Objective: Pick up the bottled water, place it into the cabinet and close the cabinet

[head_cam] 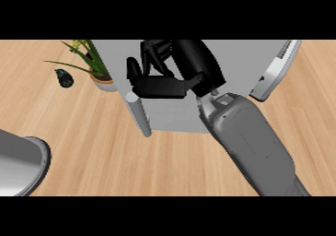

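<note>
Right hand over the closed cabinet at upper centre, fingers curled, holding nothing, and no bottle shows anywhere; in the cabinet already, at a guess. Cabinet door shut, its handle at the front left. Risk from here, as a judgement: the door not being quite shut, or the hand knocking the cabinet when drawing back. Potted plant hard against the cabinet's left side, dark small object beyond it on the worktop. Grey rounded shape at lower left. Left hand nowhere in frame.
</note>
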{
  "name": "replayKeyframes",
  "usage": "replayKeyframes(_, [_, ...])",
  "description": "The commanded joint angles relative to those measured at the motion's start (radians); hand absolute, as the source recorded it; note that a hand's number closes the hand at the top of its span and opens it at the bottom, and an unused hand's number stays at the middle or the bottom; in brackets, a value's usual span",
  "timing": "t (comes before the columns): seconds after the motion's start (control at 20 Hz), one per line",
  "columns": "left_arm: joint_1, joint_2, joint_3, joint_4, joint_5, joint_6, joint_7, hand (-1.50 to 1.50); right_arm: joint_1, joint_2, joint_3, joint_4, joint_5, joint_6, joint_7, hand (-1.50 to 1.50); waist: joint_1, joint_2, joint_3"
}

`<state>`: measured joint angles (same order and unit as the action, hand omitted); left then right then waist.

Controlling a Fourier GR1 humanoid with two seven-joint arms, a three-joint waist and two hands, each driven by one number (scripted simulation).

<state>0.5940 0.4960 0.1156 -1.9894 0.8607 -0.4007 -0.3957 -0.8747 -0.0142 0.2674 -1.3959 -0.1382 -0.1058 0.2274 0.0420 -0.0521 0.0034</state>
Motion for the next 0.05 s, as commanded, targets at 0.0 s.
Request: replayKeyframes(0.0, [-0.018,0.005,0.000,0.000,0.004,0.000,0.014,1.50,-0.023,-0.028,-0.090,0.205,0.016,-0.043,0.009,1.50,0.003,0.071,-0.005])
